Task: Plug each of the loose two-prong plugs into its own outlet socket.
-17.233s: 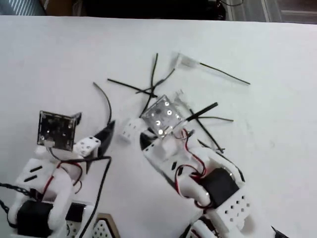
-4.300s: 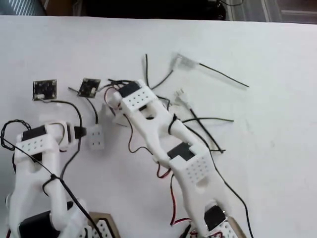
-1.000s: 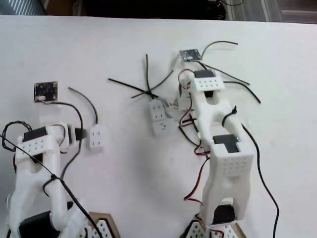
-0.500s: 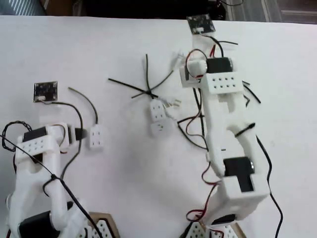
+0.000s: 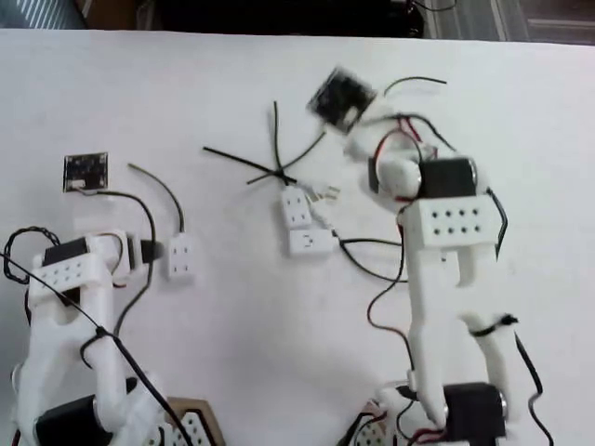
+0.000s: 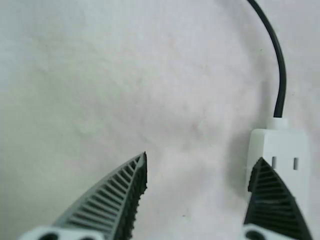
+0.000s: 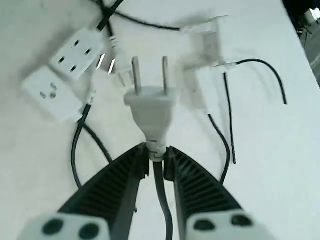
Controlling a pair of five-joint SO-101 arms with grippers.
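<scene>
Right end effector [image 7: 156,150] holds a white two-prong plug [image 7: 150,107]; left end effector [image 6: 200,160] stands open at a socket.

The right end effector is clenched on the neck of the two-prong plug, where the plug cord [image 7: 162,200] comes out, and the two prongs point away from it, lifted above the white surface [image 5: 521,139]. Near it on the surface lies a pair of outlet sockets [image 5: 296,206], close together, and just beside them a second loose plug [image 5: 324,193]. The left end effector is released, with its fingers wide apart. One fingertip [image 6: 265,175] is at the edge of a single outlet socket [image 6: 280,145], but I cannot tell if it touches. The black socket cord [image 6: 277,60] curves away over the surface.
</scene>
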